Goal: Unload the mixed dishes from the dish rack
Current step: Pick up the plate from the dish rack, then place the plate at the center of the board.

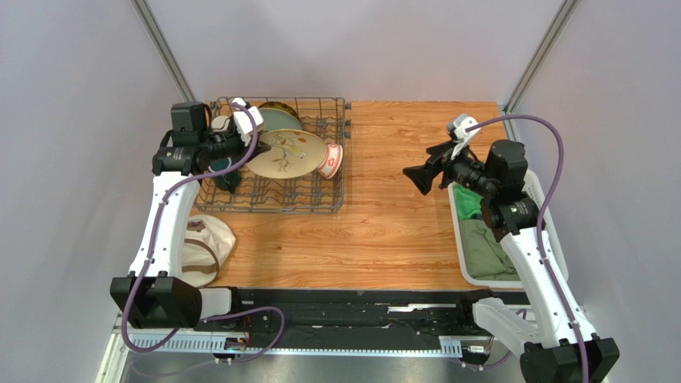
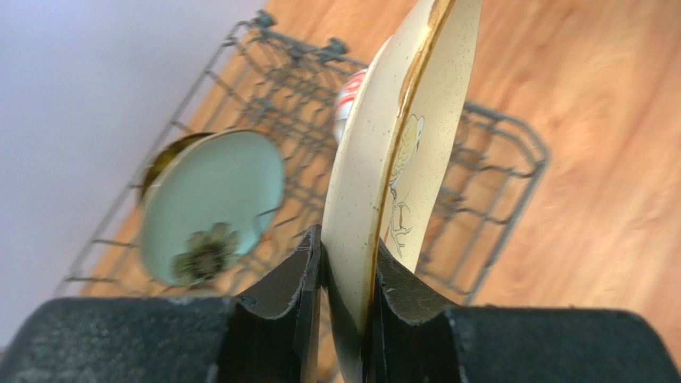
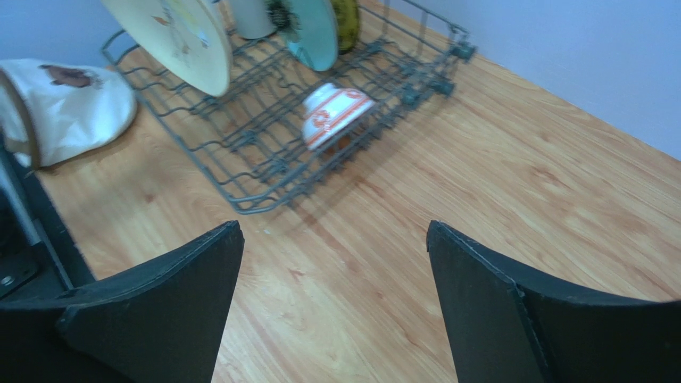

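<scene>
My left claw pinches the cream plate by its rim; the plate is on edge over the dish rack. The rack sits at 10 o'clock on the table. In the top view, the pale green flowered plate is at 11 o'clock of the cream plate and the small red-and-white bowl at 3 o'clock. My right claw is spread wide and holds nothing, over wood at 2 o'clock.

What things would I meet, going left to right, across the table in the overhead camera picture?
First the cream speckled ceramic plate → small red-and-white bowl → black two-finger right gripper, open → white slotted plastic basket holding green cloths.
</scene>
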